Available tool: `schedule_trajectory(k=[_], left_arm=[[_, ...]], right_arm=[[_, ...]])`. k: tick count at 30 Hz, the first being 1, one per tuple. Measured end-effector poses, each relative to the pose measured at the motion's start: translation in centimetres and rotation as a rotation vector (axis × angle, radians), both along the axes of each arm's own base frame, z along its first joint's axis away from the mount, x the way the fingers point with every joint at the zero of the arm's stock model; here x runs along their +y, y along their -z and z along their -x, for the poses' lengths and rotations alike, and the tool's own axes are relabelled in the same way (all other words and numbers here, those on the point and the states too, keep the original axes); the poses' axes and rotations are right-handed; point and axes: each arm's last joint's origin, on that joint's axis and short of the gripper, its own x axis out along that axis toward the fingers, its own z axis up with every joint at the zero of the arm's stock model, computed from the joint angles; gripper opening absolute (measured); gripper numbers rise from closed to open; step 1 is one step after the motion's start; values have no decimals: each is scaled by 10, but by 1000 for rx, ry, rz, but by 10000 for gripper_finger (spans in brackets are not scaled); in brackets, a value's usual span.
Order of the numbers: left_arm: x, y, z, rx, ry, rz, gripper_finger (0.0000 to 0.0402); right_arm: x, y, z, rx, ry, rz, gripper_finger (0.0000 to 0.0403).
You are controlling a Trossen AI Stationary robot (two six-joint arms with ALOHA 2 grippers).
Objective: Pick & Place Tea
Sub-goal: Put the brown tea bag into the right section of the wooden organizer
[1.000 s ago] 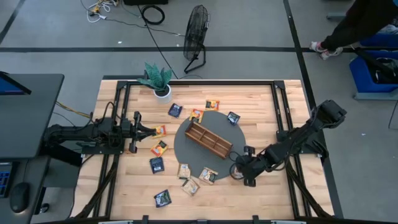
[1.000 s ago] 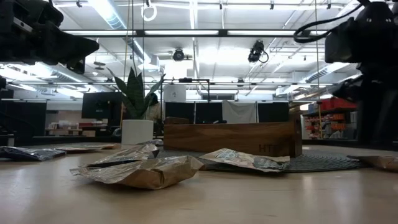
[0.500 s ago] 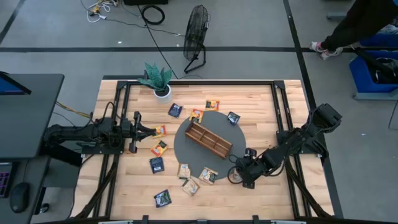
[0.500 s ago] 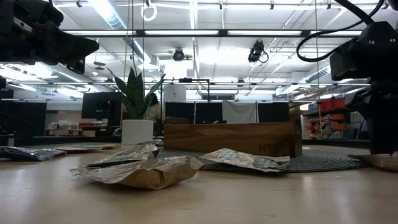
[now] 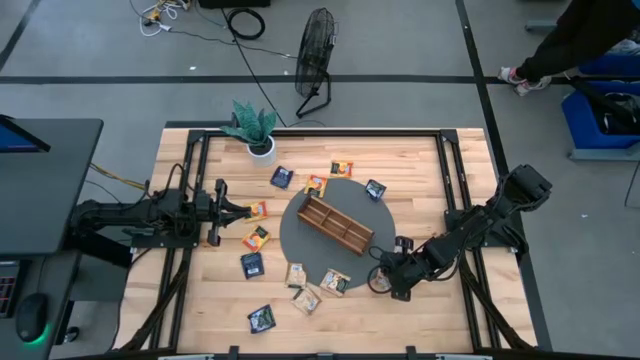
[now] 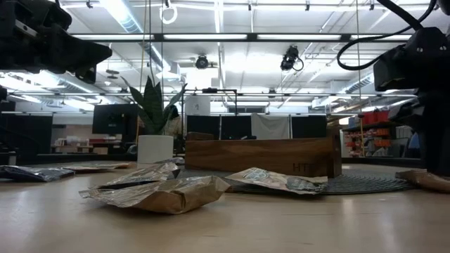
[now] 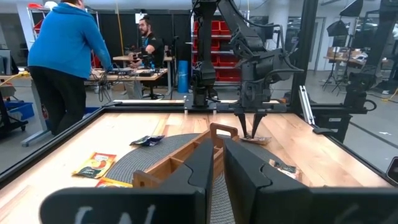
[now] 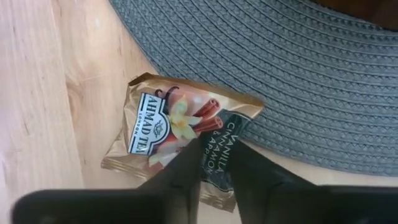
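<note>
A pale wooden table carries a round grey woven mat with a wooden divided tray and a potted plant; a floor fan stands behind. Right claw is closing on a beige vanilla-cinnamon tea sachet lying at the mat's edge. Left claw, nearly closed and empty, waits over the table's left side.

Light: bright, even, from ceiling strip lamps
Glare: lamps bloom white in low view
Shadows: faint on the table
Blur: near fingers soft in the wrist views
</note>
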Motion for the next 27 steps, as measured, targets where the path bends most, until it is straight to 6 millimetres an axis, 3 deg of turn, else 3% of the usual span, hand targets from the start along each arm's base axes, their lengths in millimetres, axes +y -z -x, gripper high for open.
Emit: schedule_trajectory(k=[9, 24, 27], left_arm=[[0, 0, 0, 2, 1, 12, 41], [0, -6, 1, -66, 13, 281, 41], [1, -6, 1, -76, 10, 345, 41]], right_arm=[[0, 0, 0, 3, -4, -1, 7], [-2, -9, 1, -22, -9, -18, 2], [1, -19, -4, -31, -22, 19, 1]])
